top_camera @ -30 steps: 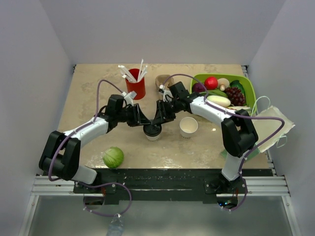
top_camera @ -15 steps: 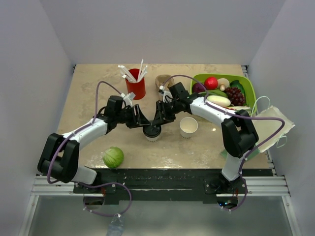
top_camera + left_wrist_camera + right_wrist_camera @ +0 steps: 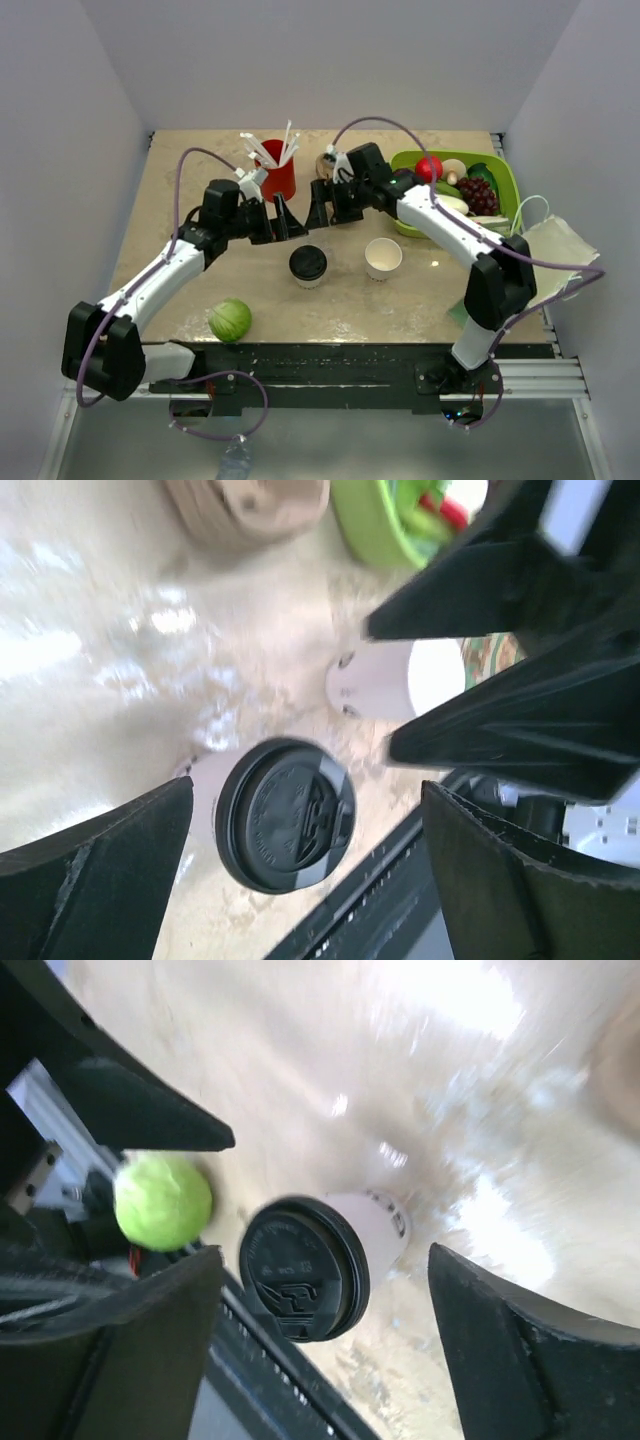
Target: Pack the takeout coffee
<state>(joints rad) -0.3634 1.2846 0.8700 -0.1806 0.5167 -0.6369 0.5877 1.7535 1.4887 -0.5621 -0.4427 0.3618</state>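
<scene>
The takeout coffee [image 3: 308, 265], a white paper cup with a black lid, stands upright on the desk [image 3: 180, 200] near its middle, and nothing holds it. The left arm [image 3: 160, 280] reaches in from 8 o'clock and its jaws are spread wide; they hang at about 11 o'clock from the cup and do not touch it. The right arm [image 3: 440, 215] comes from 4 o'clock, and its jaws are also spread, at about 12 o'clock from the cup, close to the left ones. In the left wrist view the lid [image 3: 285, 815] shows between the two dark fingers [image 3: 90, 870] with free desk on both sides. The right wrist view shows the same lid [image 3: 305, 1268] from above, with the green ball [image 3: 163, 1201] behind it. A lidless white cup [image 3: 383, 258] stands at 3 o'clock from the coffee, apart from it. The red cup [image 3: 277, 178] with white straws is at 11 o'clock, the green ball at 8 o'clock, and the green bowl [image 3: 505, 180] of toy fruit at 2 o'clock.
</scene>
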